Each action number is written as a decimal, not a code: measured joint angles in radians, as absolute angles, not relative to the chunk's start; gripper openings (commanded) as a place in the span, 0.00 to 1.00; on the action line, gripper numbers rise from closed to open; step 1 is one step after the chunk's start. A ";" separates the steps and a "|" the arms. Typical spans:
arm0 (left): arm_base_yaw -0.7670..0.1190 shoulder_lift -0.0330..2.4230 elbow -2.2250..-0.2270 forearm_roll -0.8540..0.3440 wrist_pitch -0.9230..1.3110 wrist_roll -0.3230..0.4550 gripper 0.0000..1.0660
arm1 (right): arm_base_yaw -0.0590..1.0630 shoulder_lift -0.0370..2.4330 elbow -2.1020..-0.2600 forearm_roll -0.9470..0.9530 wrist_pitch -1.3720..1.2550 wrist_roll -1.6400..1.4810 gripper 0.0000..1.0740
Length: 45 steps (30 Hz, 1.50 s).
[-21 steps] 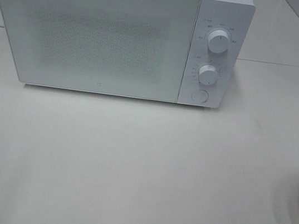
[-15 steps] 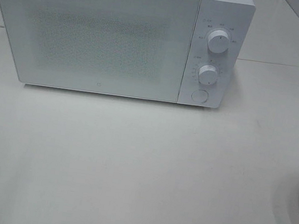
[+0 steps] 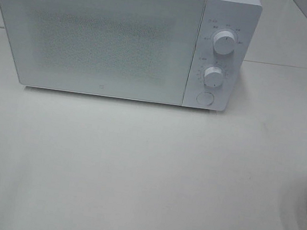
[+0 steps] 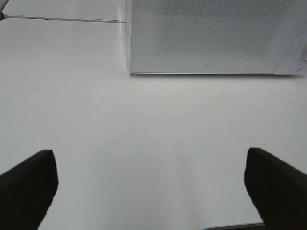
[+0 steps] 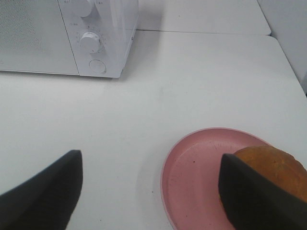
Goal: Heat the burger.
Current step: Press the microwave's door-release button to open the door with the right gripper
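The burger [image 5: 276,163] sat on the pink plate [image 5: 196,177], in front of the shut microwave [image 3: 96,37] and well off to its dial side. The right gripper [image 5: 151,160] hung near it, jaws wide, holding nothing. The left gripper [image 4: 149,158], open wider and empty, faced the microwave. Nothing had moved since the earlier frames. The high view caught only the plate's rim; only the right wrist view showed the burger.
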<state>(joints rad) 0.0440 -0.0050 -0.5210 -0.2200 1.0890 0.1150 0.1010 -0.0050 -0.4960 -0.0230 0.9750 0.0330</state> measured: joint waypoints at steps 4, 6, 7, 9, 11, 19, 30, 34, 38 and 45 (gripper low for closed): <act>0.044 -0.005 -0.521 -0.220 1.089 0.115 0.92 | 0.101 -0.005 -0.496 -0.022 0.974 0.035 0.69; 0.044 -0.005 -0.521 -0.220 1.089 0.115 0.92 | 0.101 -0.005 -0.506 -0.022 0.968 0.055 0.69; 0.044 -0.005 -0.521 -0.220 1.089 0.115 0.92 | 0.101 -0.005 -0.506 -0.022 0.968 0.055 0.69; 0.044 -0.005 -0.521 -0.220 1.089 0.115 0.92 | 0.101 -0.002 -0.516 -0.022 0.962 0.057 0.69; 0.044 -0.005 -0.521 -0.220 1.089 0.115 0.92 | 0.101 0.051 -0.542 -0.022 0.904 0.059 0.69; 0.044 -0.005 -0.521 -0.220 1.089 0.115 0.92 | 0.101 0.187 -0.545 -0.022 0.803 0.060 0.69; 0.044 -0.005 -0.521 -0.220 1.089 0.115 0.92 | 0.101 0.367 -0.545 -0.022 0.635 0.061 0.69; 0.044 -0.005 -0.521 -0.220 1.088 0.115 0.92 | 0.101 0.448 -0.545 -0.022 0.559 0.061 0.69; 0.044 -0.005 -0.521 -0.220 1.088 0.115 0.92 | 0.101 0.497 -0.545 -0.022 0.517 0.061 0.69; 0.044 -0.005 -0.521 -0.220 1.088 0.115 0.92 | 0.101 0.637 -0.545 -0.022 0.416 0.061 0.69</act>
<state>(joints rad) 0.0440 -0.0050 -0.5210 -0.2200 1.0880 0.1150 0.1010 0.6370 -0.5450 -0.0220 0.4160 0.0610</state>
